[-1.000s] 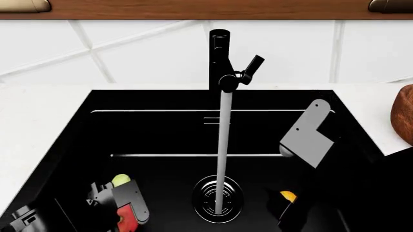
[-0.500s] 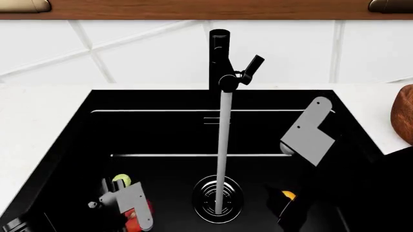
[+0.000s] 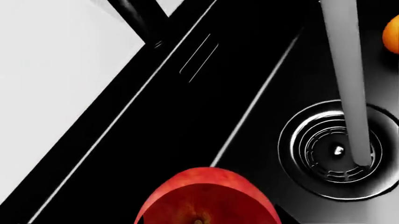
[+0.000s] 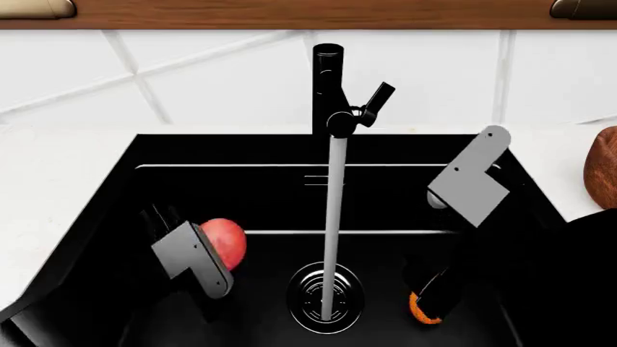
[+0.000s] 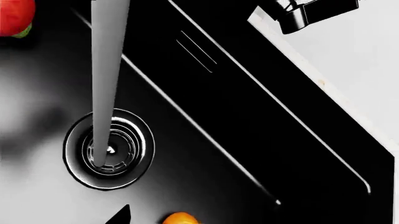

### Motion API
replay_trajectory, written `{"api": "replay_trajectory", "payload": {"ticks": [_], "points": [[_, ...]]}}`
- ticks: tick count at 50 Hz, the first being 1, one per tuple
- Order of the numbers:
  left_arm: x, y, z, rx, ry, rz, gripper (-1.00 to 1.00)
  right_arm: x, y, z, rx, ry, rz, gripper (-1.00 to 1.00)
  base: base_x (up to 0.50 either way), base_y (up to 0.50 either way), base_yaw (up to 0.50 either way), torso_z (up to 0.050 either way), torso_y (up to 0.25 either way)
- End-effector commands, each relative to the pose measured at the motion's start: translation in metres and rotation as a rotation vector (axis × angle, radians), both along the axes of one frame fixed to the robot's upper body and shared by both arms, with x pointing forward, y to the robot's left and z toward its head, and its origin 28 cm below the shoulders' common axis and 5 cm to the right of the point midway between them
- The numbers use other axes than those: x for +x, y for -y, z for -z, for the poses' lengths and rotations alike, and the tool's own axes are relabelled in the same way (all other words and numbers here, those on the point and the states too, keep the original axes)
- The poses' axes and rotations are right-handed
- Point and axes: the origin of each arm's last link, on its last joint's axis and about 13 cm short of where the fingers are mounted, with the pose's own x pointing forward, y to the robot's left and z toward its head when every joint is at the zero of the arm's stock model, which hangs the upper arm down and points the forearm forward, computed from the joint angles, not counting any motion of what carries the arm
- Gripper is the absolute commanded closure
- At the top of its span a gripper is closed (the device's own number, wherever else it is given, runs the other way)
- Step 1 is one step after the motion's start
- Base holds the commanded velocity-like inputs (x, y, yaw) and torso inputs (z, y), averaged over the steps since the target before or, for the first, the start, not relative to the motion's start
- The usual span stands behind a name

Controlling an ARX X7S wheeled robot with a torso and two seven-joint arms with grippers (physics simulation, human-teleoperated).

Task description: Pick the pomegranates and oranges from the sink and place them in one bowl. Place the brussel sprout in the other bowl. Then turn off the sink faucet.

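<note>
Left tool (image 4: pixel 198 249) pinching a pomegranate (image 4: pixel 224 242), held above the sink (image 4: pixel 115 210) floor, left of the running stream. Right tool (image 4: pixel 429 289) low beside the orange (image 4: pixel 421 309), just right of the drain (image 4: pixel 326 293); spread or pressed together, cannot tell. Bowl (image 4: pixel 602 168) far right on the worktop (image 4: pixel 58 166): faucet (image 4: pixel 328 90) and stream between, open room above.

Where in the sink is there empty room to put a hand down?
Bare floor lies along the sink back wall, behind the drain. The water stream splits the middle. The pomegranate crowds one side, the orange the other.
</note>
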Motion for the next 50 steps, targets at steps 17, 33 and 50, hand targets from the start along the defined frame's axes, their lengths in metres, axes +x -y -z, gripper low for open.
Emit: {"api": "replay_trajectory", "payload": {"ticks": [17,33,50], "points": [[0.010,0.011,-0.038,-0.299,0.419,-0.193,1.00,0.030,-0.007,0.021,-0.096,-0.035,0.174,-1.00,0.00,0.00,0.00,0.000,0.000],[0.018,0.012,-0.046,-0.306,0.487,-0.285,1.00,0.048,-0.011,0.034,-0.107,-0.139,0.171,-1.00,0.00,0.00,0.00,0.000,0.000],[0.024,0.011,-0.046,-0.291,0.509,-0.320,1.00,0.060,-0.013,0.052,-0.098,-0.202,0.181,-1.00,0.00,0.00,0.00,0.000,0.000]]}}
